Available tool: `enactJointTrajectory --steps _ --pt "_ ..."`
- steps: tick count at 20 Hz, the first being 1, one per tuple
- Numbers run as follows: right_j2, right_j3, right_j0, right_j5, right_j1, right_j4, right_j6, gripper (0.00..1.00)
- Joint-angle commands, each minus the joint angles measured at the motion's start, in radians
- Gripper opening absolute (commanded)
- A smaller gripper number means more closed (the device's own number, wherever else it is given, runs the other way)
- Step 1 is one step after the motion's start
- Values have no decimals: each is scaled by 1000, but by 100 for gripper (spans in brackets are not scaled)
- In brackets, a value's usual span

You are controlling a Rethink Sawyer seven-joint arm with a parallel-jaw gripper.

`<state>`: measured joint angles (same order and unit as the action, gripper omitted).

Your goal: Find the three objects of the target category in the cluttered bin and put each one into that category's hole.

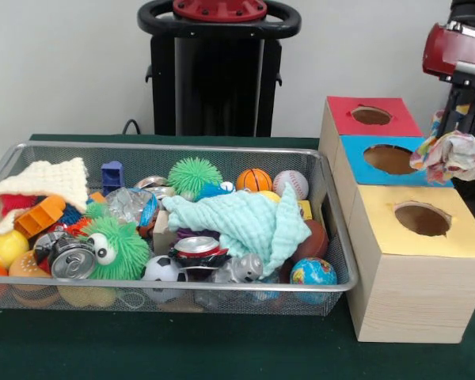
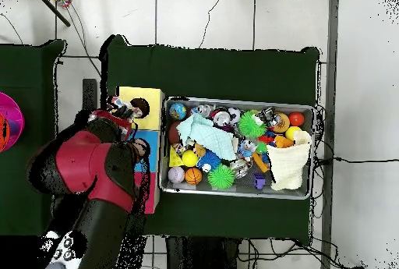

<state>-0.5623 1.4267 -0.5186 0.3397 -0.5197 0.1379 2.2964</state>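
My gripper (image 1: 459, 127) hangs at the right, above the row of boxes, shut on a crumpled patterned cloth (image 1: 450, 156). The cloth dangles over the outer edge of the yellow-topped box, next to the blue-topped box (image 1: 355, 149). A red-topped box (image 1: 344, 119) stands behind them; each box has a round hole. In the wire bin (image 1: 182, 291) lie a mint cloth (image 1: 249, 222) and a cream knitted cloth (image 1: 51, 182). In the overhead view the arm covers most of the boxes, with the patterned cloth (image 2: 119, 113) at the edge of the yellow box (image 2: 150, 94).
The bin (image 2: 238, 193) is packed with other things: a green spiky ball (image 1: 195, 176), a basketball (image 1: 254, 180), a baseball (image 1: 291, 183), a globe ball (image 1: 313, 273), crushed cans (image 1: 71, 260), a furry green toy with eyes (image 1: 119, 247).
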Motion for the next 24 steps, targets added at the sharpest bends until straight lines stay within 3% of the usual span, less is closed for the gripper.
enactJointTrajectory --steps 1,10,14,17,24 --pt "-39 8 56 -50 35 44 229 0" --pt "-18 -65 129 36 -20 40 148 0" --pt "-33 -99 144 33 -2 48 162 0" --pt "-5 -121 165 -7 22 66 172 0" --pt "1 -161 147 -56 90 122 230 0"
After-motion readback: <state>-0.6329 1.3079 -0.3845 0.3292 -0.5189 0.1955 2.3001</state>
